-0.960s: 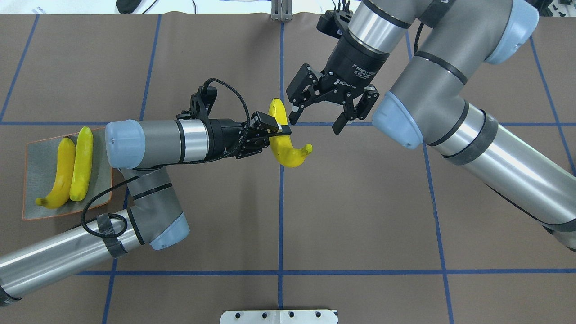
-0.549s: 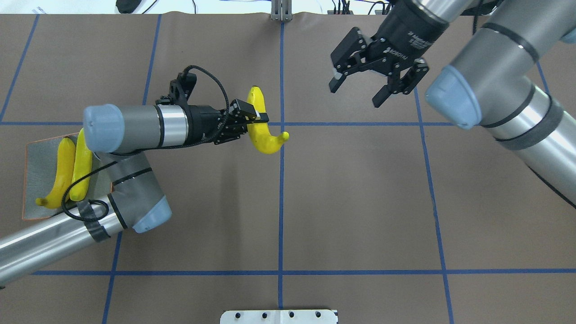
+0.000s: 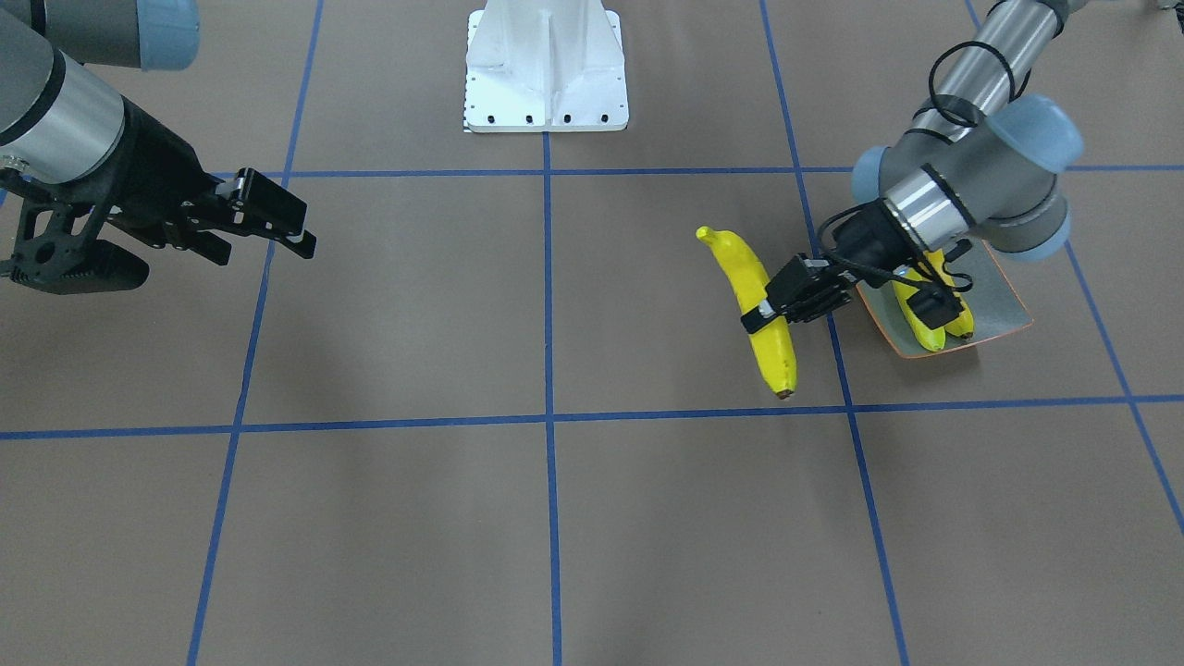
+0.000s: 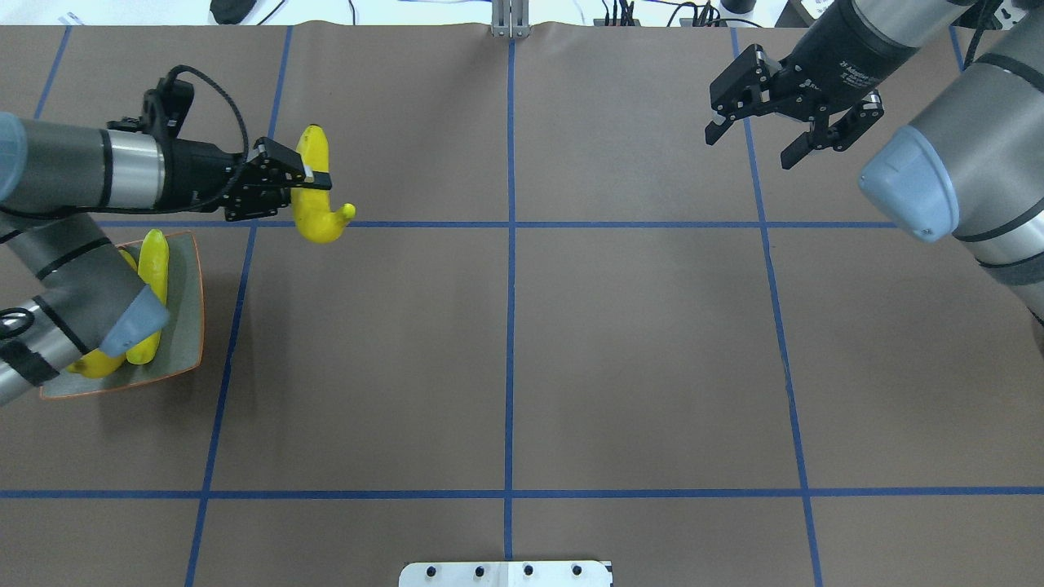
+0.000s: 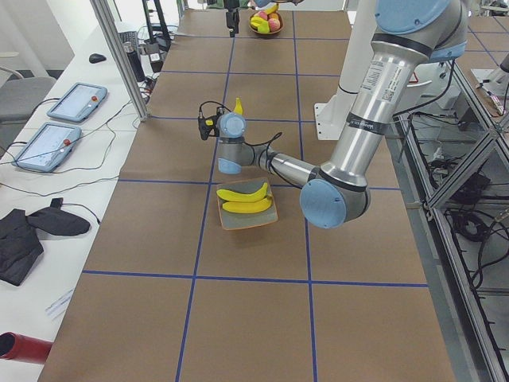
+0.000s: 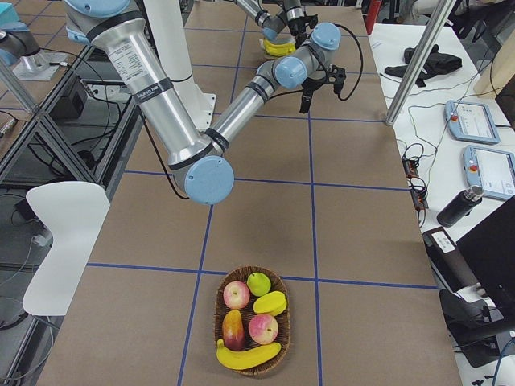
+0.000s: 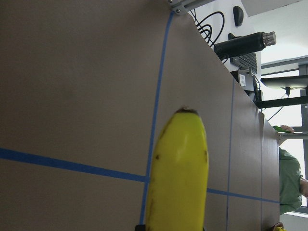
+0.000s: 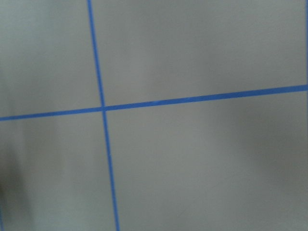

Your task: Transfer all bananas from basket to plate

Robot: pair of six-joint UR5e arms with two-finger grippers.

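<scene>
My left gripper (image 4: 316, 181) is shut on a yellow banana (image 4: 313, 204) held above the table, a little beyond and to the right of the plate (image 4: 186, 326). The front view shows the same banana (image 3: 760, 310) hanging beside the grey-green, orange-rimmed plate (image 3: 1004, 310). Two bananas (image 4: 152, 269) lie side by side on the plate, partly hidden by my left arm. My right gripper (image 4: 754, 139) hangs open and empty at the far right. The wicker basket (image 6: 278, 301) at the table's right end holds one banana (image 6: 245, 355).
Apples, a mango and a small yellow fruit share the basket. A white mount (image 3: 546, 69) sits at the robot's base. Two tablets (image 5: 60, 123) and cables lie off the table's far edge. Blue tape lines cross the brown surface.
My left arm has carried the banana leftward, from the table's centre to just beside the plate. My right gripper, still open, has drawn back toward the far right.
</scene>
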